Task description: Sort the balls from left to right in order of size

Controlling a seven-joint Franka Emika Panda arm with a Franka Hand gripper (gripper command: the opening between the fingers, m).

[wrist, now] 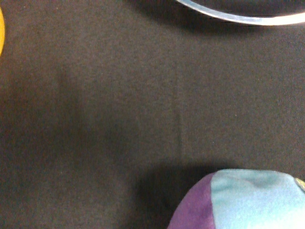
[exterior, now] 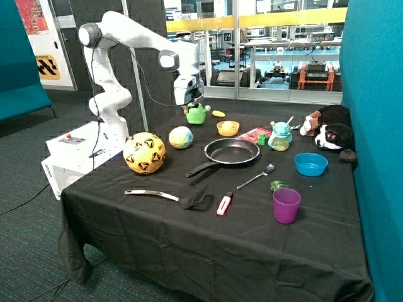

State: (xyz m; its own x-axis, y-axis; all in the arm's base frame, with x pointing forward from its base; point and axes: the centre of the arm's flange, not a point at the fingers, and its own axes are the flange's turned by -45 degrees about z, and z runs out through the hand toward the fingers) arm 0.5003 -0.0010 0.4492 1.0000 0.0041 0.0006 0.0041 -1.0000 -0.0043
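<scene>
Standing beside the black-clothed table (exterior: 189,245), I see the white Franka arm reaching out from its base at the far corner, its gripper (exterior: 189,99) hanging above the back of the table, just over the green plastic toy kettle (exterior: 196,114). Whether the pincer is released or clenched I cannot tell; nothing seems to hang from it.

The big yellow football with black markings (exterior: 144,153) sits on the cloth at the end nearest the arm's base. Next to it, toward the middle of the table, rests the medium pastel ball of green, yellow, pink and blue panels (exterior: 181,137), apart from the football and just beside the round black frying pan (exterior: 231,151). A small orange-yellow ball (exterior: 227,125) lies inside the round yellow bowl (exterior: 228,130) behind the pan.

In the wrist view only dark cloth fills most of the scene, with a purple and light-blue curve of the pastel ball (wrist: 243,200) at one edge, a pale arc of the pan's rim (wrist: 238,18) at the opposite edge, and a sliver of yellow at a third.

A black spatula with a metal handle (exterior: 167,197) lies near the front edge, and a purple plastic cup (exterior: 286,206) stands toward the other end
</scene>
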